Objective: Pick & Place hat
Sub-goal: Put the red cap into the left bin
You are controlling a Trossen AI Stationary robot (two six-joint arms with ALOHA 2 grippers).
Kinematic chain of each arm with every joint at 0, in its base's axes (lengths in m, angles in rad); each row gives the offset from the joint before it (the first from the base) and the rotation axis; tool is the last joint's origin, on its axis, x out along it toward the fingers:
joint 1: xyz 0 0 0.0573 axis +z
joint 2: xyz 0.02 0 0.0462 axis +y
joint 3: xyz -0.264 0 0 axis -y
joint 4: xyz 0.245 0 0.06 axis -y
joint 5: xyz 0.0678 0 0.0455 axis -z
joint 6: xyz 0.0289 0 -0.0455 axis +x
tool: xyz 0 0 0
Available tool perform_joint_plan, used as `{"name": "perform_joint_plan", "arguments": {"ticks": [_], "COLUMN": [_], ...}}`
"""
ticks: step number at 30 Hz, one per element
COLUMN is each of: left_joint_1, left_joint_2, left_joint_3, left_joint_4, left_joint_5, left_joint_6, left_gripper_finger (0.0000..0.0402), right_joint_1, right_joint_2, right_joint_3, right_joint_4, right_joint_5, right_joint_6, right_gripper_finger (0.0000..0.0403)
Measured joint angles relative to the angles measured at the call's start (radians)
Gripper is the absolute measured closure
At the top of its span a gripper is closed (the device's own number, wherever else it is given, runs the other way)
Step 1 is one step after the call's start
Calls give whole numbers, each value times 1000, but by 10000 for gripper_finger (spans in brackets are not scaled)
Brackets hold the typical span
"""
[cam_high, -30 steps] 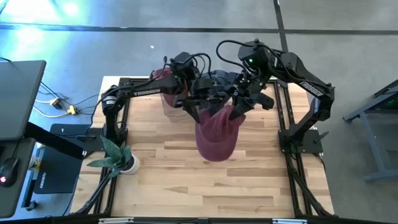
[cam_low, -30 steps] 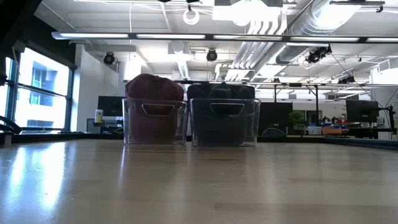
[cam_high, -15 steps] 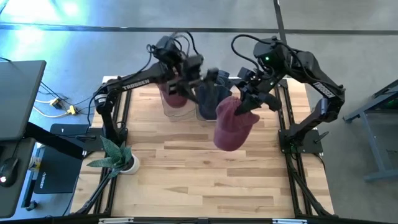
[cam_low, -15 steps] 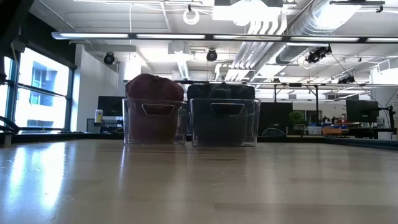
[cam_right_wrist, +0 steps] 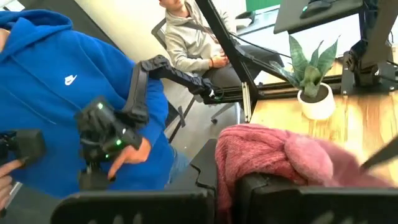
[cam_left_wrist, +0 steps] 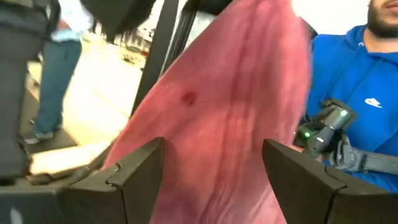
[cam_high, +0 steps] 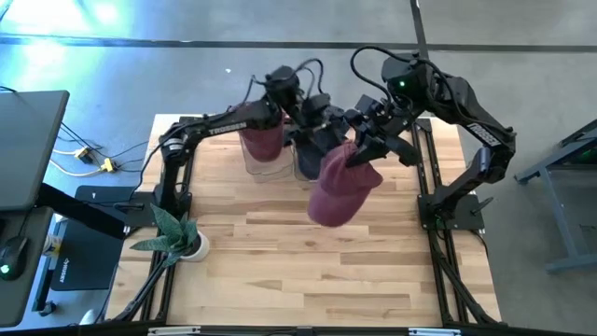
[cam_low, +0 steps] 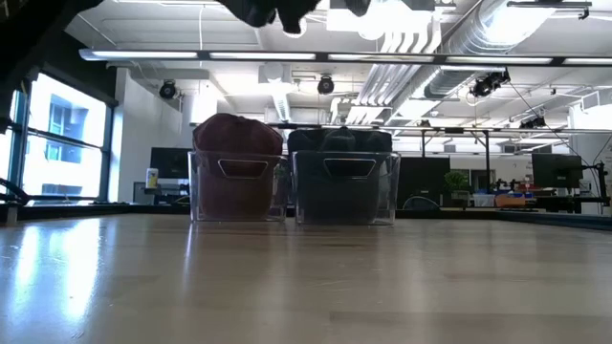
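A maroon knitted hat (cam_high: pixel 338 187) hangs above the table's far right part, with my right gripper (cam_high: pixel 360 149) shut on its upper end. My left gripper (cam_high: pixel 326 119) stands open above the bins at the far edge and points at the hat. In the left wrist view the hat (cam_left_wrist: pixel 236 118) fills the space beyond the two spread fingers; whether they touch it, I cannot tell. Two clear bins stand side by side at the far edge: one (cam_low: pixel 239 186) holds maroon hats, the other (cam_low: pixel 344 186) dark ones. My right gripper pinches a bunched part of the hat's upper end (cam_right_wrist: pixel 261 155) between its two shut fingers. The fingers come from the table's far right, slanting slightly down. The hat hangs slack below them, clear of the table.
A potted plant (cam_high: pixel 177 233) stands near the table's left edge. In front of the table a person in a blue hoodie (cam_right_wrist: pixel 56 87) holds hand controllers, and another person sits farther back. The table's near half (cam_high: pixel 298 280) is bare wood.
My right gripper has carried the hanging hat a little toward the table's right edge and up. My left gripper, open throughout, has drawn away from the hat toward the far edge, then swung right over the bins, and has turned to face the hat.
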Motion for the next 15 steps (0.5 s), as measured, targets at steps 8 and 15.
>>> {"name": "perform_joint_plan", "arguments": {"ticks": [8, 15], "left_joint_1": [-105, -113], "left_joint_2": [23, 22], "left_joint_3": [-1, 0], "left_joint_4": [103, 278], "left_joint_5": [43, 92], "left_joint_6": [0, -91], "left_gripper_finger": [137, 137], "right_joint_1": [1, 0], "right_joint_2": [6, 8], "right_joint_3": [0, 0], "right_joint_4": [9, -4], "right_joint_5": [-1, 4], "right_joint_6": [-23, -1], "right_gripper_finger": [391, 396]}}
